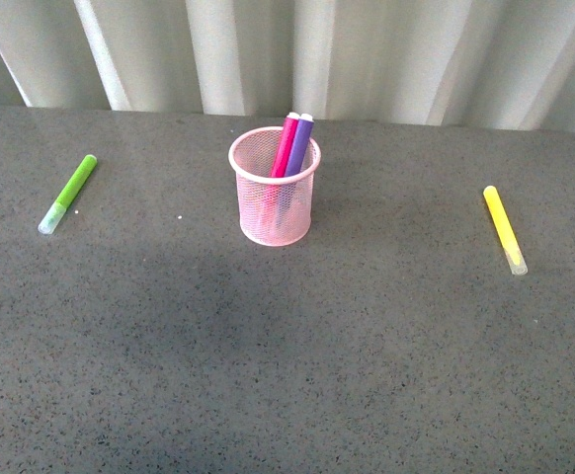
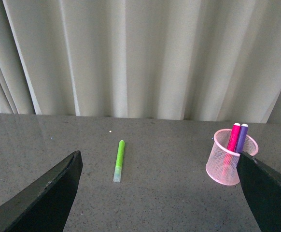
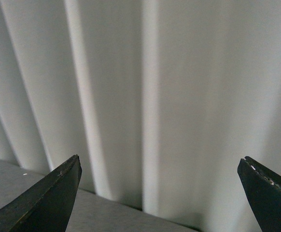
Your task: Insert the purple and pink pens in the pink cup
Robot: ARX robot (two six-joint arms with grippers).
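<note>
- I see the pink cup (image 1: 275, 188) mid-table — the pink pen (image 1: 286, 146) and purple pen (image 1: 300, 143) stand inside, leaning on its far rim.
- Left gripper (image 2: 160, 193) and right gripper (image 3: 160, 193): fingers spread wide, both empty.
- Green marker (image 1: 68, 194) and yellow marker (image 1: 504, 228) lie well apart.

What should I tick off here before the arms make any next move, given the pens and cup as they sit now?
1. Pink pen in the pink cup: ok, it stands leaning on the rim.
2. Purple pen in the cup: ok, beside the pink one.
3. Cup upright on the table: ok.
4. Green marker and yellow marker left out: ok, both lie flat on the table, apart from the cup.
5. Left gripper empty: ok, fingers wide apart, nothing between.
6. Right gripper empty: ok, open, facing the curtain.
</note>
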